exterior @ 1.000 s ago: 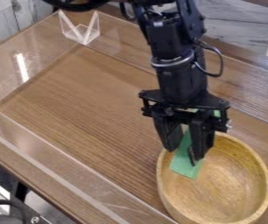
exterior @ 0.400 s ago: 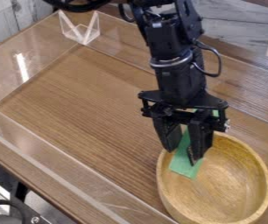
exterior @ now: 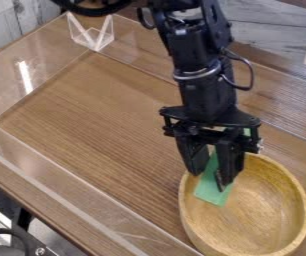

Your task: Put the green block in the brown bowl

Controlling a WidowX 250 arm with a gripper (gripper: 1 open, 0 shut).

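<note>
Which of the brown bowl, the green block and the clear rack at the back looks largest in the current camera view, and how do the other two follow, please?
1. Brown bowl
2. Unsure: the green block is partly covered by the gripper, and the clear rack stands farther back.

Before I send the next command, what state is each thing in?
Gripper: shut on the green block, above the bowl's upper-left part.
Green block: held, tilted, over the bowl; whether it touches the bowl, I cannot tell.
Brown bowl: upright on the table, open side up.
</note>
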